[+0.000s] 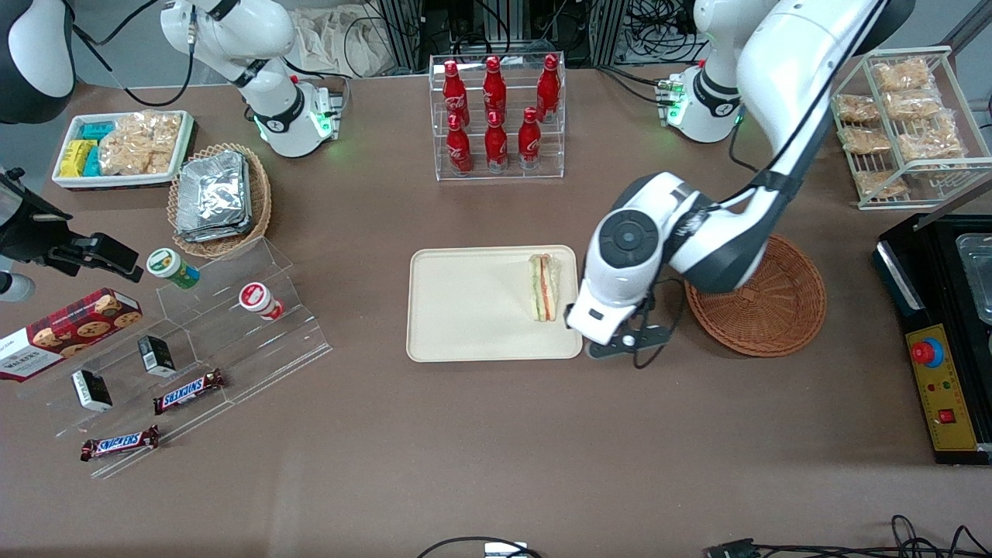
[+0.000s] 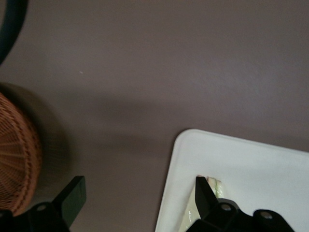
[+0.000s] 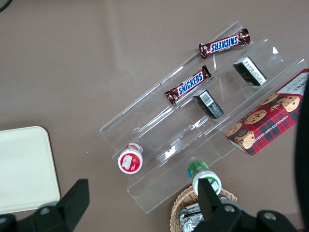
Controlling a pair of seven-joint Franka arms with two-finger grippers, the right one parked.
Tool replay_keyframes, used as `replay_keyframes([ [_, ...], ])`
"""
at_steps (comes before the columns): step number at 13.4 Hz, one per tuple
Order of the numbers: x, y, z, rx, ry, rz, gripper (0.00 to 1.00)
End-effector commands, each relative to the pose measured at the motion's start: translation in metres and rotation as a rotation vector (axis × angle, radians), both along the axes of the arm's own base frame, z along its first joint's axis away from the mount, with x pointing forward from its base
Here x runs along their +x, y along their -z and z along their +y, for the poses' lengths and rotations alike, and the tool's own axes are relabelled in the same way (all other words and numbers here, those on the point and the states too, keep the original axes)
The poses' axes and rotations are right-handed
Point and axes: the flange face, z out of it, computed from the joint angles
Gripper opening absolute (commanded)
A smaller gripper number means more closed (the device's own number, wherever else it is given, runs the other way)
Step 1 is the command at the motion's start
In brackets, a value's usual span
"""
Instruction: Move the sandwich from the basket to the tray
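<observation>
The sandwich point(image 1: 544, 287), a wrapped wedge with green and orange filling, lies on the cream tray point(image 1: 473, 310) near the edge closest to the working arm's end. The reddish-brown basket point(image 1: 763, 302) beside the tray holds nothing that I can see. My left gripper point(image 2: 139, 186) is open and empty, high over the tray's edge. One finger point(image 2: 205, 193) is over the tray right beside the sandwich point(image 2: 216, 185); the other finger point(image 2: 72, 195) is over bare table between the tray point(image 2: 251, 164) and the basket point(image 2: 14, 159). In the front view the arm's wrist point(image 1: 620, 271) hides the fingers.
A clear rack of red cola bottles point(image 1: 496, 116) stands farther from the camera than the tray. A tan basket of foil packets point(image 1: 217, 198), a white snack tray point(image 1: 120, 147) and acrylic steps with Snickers bars point(image 1: 190, 391) lie toward the parked arm's end. A wire snack rack point(image 1: 903, 124) and black box point(image 1: 942, 341) are near the basket.
</observation>
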Motion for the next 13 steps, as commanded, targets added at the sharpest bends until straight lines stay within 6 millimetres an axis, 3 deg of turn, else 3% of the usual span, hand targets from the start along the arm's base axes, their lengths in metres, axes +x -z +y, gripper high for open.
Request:
replay_keyframes([
  [1,0.001,-0.039,0.026,0.008,-0.048,-0.008,1.00],
  [6,0.008,-0.080,0.077,0.006,-0.046,0.007,1.00],
  [11,-0.003,-0.131,0.138,-0.007,0.030,0.048,1.00],
  [13,-0.017,-0.149,0.167,-0.028,0.068,0.055,1.00],
])
